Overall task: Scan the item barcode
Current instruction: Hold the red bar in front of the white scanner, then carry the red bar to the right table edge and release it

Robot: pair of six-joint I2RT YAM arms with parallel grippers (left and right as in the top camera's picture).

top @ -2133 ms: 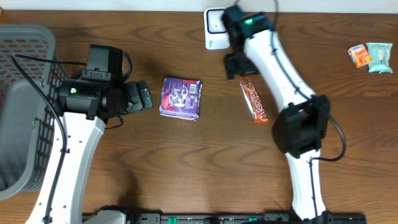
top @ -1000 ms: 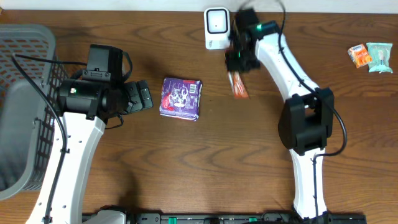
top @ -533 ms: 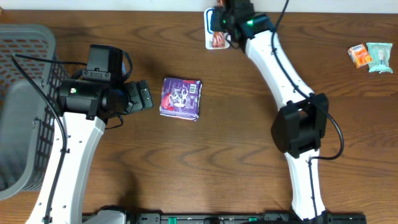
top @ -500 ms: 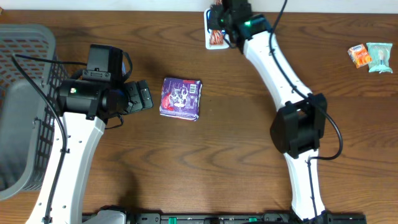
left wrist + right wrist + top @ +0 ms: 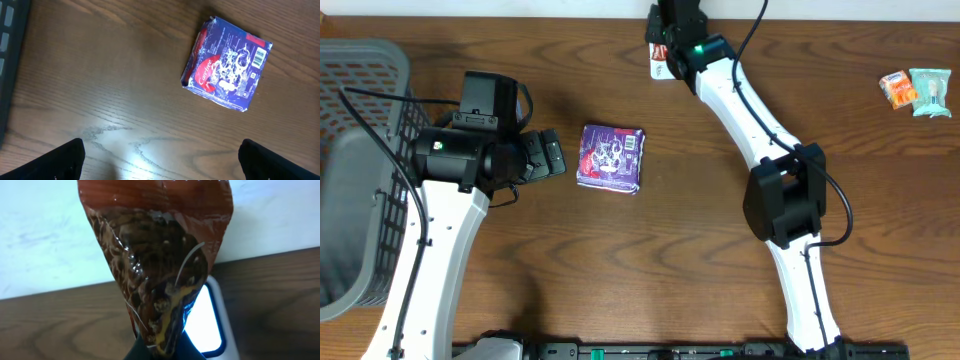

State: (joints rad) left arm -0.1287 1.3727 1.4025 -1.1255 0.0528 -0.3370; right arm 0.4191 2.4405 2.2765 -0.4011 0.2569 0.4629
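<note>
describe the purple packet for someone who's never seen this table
From the grey basket at the left edge of the table, go right past the left gripper, its jaws open. The purple packet lies flat on bare wood just beyond. It is the only purple, square item, with a white barcode at one corner; the small packets at far right are orange and pale green.

Dark wood table (image 5: 620, 270), grain running left-right. Grey mesh basket (image 5: 380, 50) at left edge. Purple packet (image 5: 611, 157) lies flat centre-left, barcode face up, well apart from basket. White scanner (image 5: 205, 322) at far edge, window lit. Orange packet (image 5: 897, 90) and pale green packet (image 5: 930, 92) far right, just beside each other.
</note>
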